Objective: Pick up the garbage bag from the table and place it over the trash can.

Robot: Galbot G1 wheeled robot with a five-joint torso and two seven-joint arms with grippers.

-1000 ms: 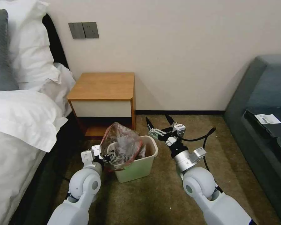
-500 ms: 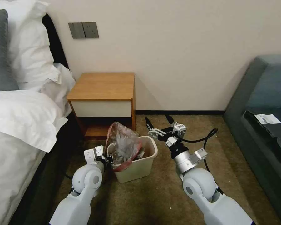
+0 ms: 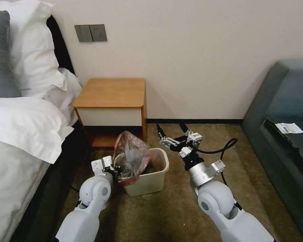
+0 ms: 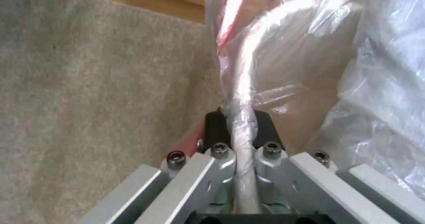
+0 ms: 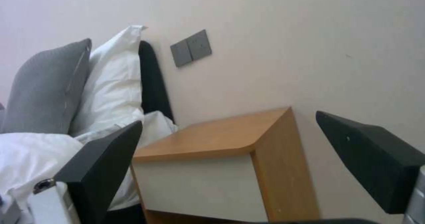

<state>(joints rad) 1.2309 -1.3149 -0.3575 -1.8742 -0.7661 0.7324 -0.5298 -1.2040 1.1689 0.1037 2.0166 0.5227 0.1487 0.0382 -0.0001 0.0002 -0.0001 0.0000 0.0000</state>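
Crinkled grey plastic, see-through and edged in a red band, bulges up out of the bin (image 3: 148,178): the bag (image 3: 131,156) sits over the bin's left half, its top puffed higher than the rim, its red edge drooping down the outside of the near-left corner. The right half of the bin's mouth is uncovered. Up close the film is glossy and creased, stretched over the rolled cream rim. The left gripper (image 3: 116,170) is at that near-left rim, its fingers (image 4: 263,134) closed tight on the bag's plastic film. The bin stands on brown carpet just in front of the table (image 3: 111,92), whose top is bare. The right gripper (image 3: 171,132) hovers just right of the bin, above the carpet, fingers (image 5: 102,170) spread wide and holding nothing, pointing toward the table. A bed lies to the left, a grey sofa off to the right.
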